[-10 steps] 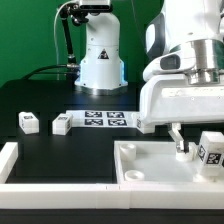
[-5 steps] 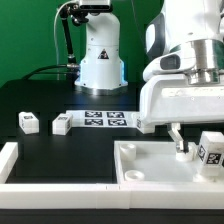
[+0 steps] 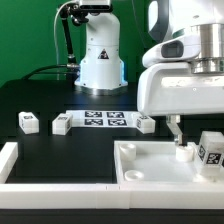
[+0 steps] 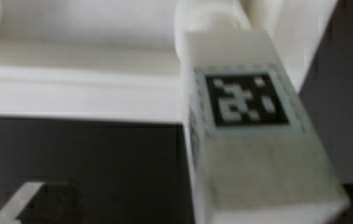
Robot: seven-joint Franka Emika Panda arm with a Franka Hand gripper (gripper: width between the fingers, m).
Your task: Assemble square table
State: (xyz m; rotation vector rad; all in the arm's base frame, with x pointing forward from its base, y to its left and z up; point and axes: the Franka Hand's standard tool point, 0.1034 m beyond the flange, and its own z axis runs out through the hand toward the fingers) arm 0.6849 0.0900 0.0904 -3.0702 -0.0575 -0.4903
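Note:
The white square tabletop [image 3: 150,165] lies at the front of the exterior view's right, its raised rim toward me. A short round corner socket stands on it, right below one finger of my gripper [image 3: 178,133]. The gripper is open, its fingers on either side of the tagged leg. That leg [image 3: 211,150] stands on the top further to the right. In the wrist view a blurred tagged leg [image 4: 247,105] runs between the fingers of my gripper [image 4: 187,208], with a gap beside one finger [image 4: 31,200]. The tabletop rim [image 4: 84,85] lies behind it.
Two loose legs [image 3: 28,122] [image 3: 62,125] lie on the black table at the left. The marker board [image 3: 105,119] lies in the middle, with a small white part [image 3: 146,122] at its right end. A low white border wall [image 3: 50,189] runs along the front.
The gripper has risen a little around the tagged leg, which has stayed in place on the tabletop. Nothing else has moved.

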